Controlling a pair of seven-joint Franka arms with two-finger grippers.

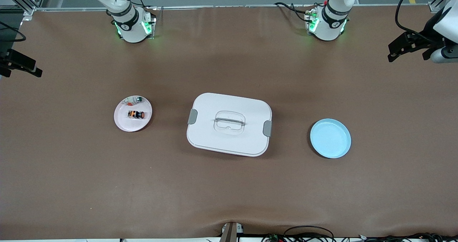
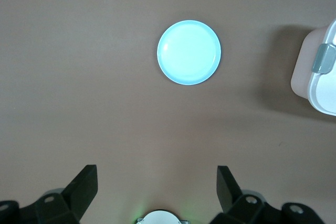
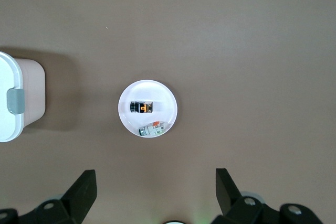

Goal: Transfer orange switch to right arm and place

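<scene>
Wide bare tabletop point(image 1: 229, 195) all along the edge nearest the front camera. Mid-tabletop blocked by a white lidded box point(image 1: 229, 124), tallest thing here. Open lanes between box and pink plate point(image 1: 132, 113) toward the right arm's end, and between box and blue plate point(image 1: 330, 138) toward the left arm's end. Inside the pink plate, 2 small pieces close together: orange switch point(image 1: 136, 114) and a white-and-green piece point(image 1: 137, 99) by the rim.
</scene>
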